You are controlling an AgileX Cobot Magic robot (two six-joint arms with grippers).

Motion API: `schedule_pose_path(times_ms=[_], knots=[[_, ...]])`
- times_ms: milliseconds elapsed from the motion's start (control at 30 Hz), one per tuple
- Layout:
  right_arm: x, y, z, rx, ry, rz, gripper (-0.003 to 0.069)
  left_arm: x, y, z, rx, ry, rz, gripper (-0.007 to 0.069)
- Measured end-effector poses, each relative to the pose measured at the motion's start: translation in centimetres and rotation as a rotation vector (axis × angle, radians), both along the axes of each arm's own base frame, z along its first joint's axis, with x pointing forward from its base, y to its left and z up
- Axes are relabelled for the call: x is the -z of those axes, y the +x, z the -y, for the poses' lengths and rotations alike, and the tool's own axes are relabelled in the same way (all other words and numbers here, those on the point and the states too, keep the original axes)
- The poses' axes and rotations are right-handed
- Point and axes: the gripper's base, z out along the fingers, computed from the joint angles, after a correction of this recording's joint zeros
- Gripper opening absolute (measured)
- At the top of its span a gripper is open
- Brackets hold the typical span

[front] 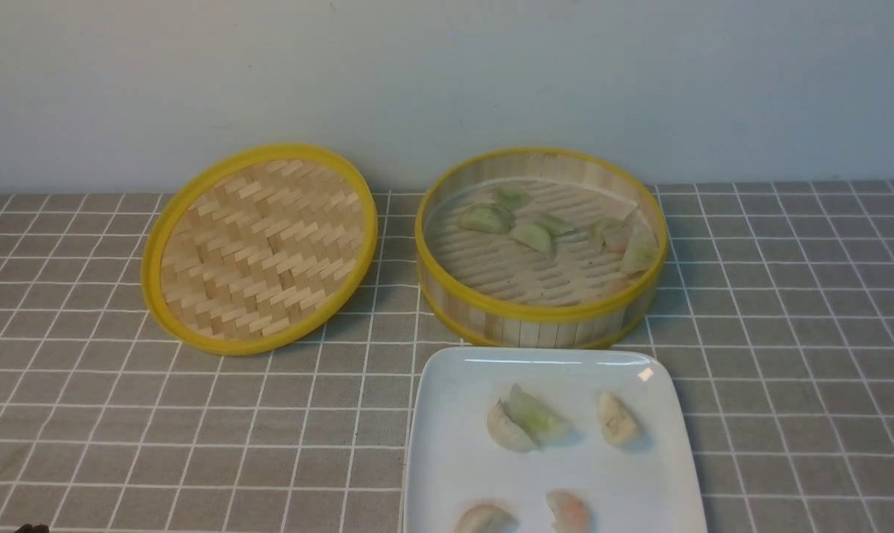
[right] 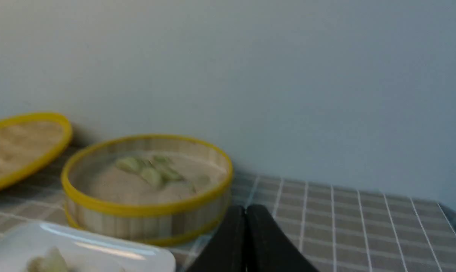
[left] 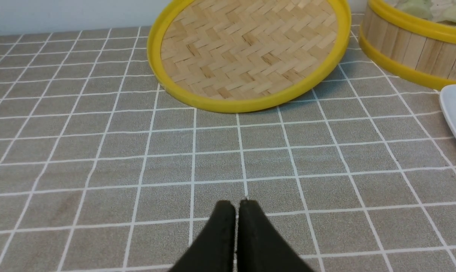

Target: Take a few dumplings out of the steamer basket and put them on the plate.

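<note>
The round bamboo steamer basket [front: 543, 314] with yellow rims stands at the back, right of centre, with several pale green dumplings [front: 533, 235] on its slatted floor. In front of it the glossy white plate [front: 447, 459] carries several dumplings [front: 532, 418], pale green, whitish and pink-orange. My left gripper [left: 236, 204] is shut and empty over bare tablecloth, well short of the lid. My right gripper [right: 246, 207] is shut and empty, to the right of the steamer basket [right: 148, 219] and the plate [right: 80, 245]. Neither gripper shows in the front view.
The flat woven lid [front: 258, 248] with a yellow rim leans tilted at the back left, beside the steamer. A grey tablecloth [front: 121, 414] with a white grid covers the table. A pale wall [front: 447, 74] closes the back.
</note>
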Motion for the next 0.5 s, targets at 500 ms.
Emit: schedule_pose_path(times_ms=[500], knots=[[7.1, 1.6, 0.2, 0.074, -0.016, -0.160, -0.0014, 0.0, 0.0, 0.0, 0.000, 0.000, -0.001, -0.0005]])
